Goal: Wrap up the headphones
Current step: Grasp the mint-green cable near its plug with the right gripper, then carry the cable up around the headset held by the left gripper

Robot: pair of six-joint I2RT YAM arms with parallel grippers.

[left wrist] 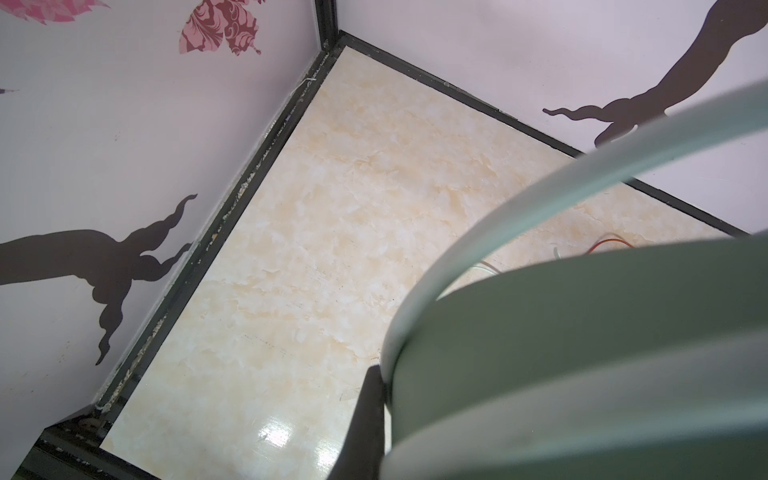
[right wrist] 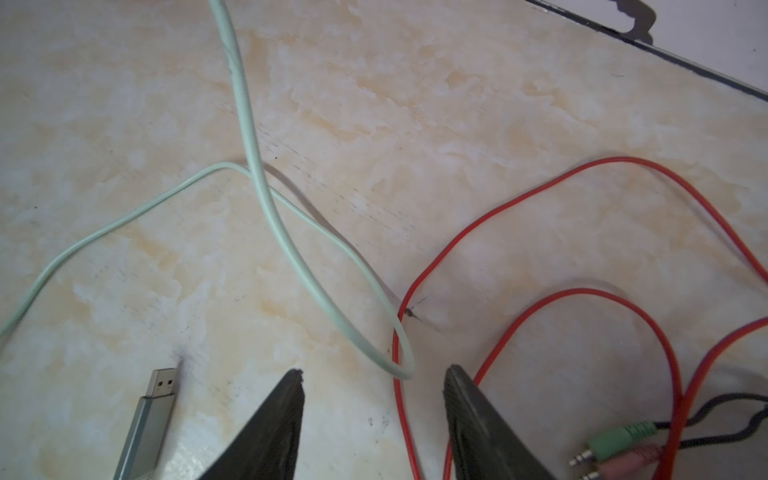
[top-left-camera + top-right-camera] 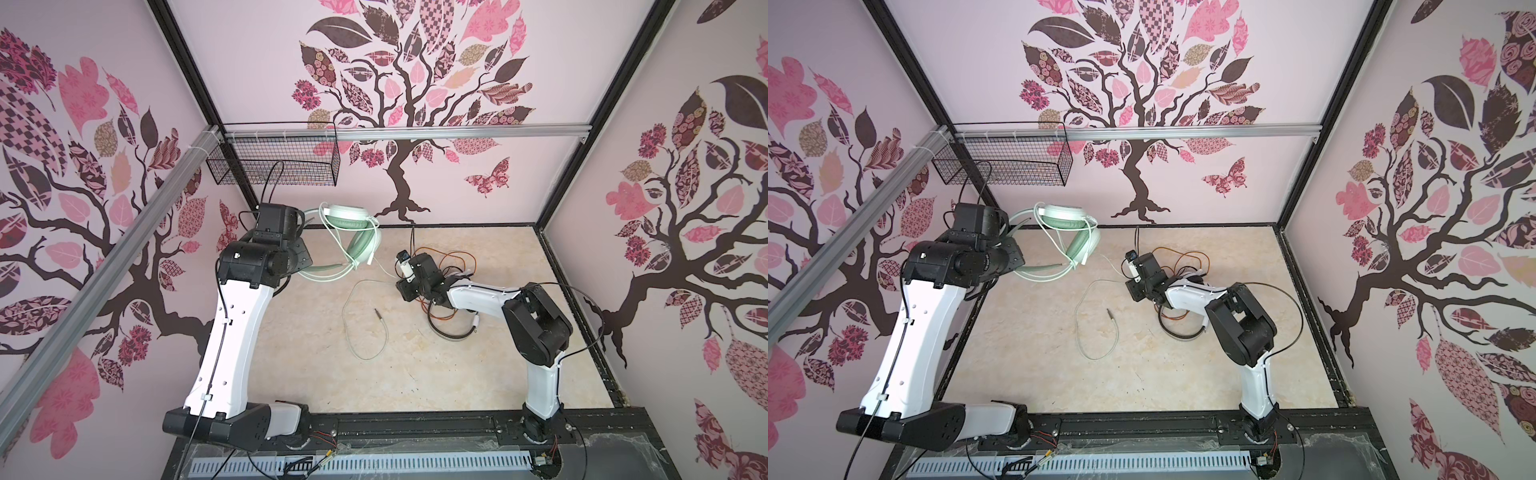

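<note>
Left of centre in both top views, the mint-green headphones (image 3: 353, 232) hung above the table (image 3: 478, 374), headband pinched by the left gripper (image 1: 384, 390) — hidden there behind its wrist. The right gripper (image 2: 375, 370) stood spread at the pale cord (image 2: 266, 199) loop; its arm covered most of the other headphones (image 3: 451, 336). Lower centre lay open.

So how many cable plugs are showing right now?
3. A silver USB plug lies beside the right gripper; a green jack and a pink jack lie together by the red cord. More may be hidden under the right arm.
</note>
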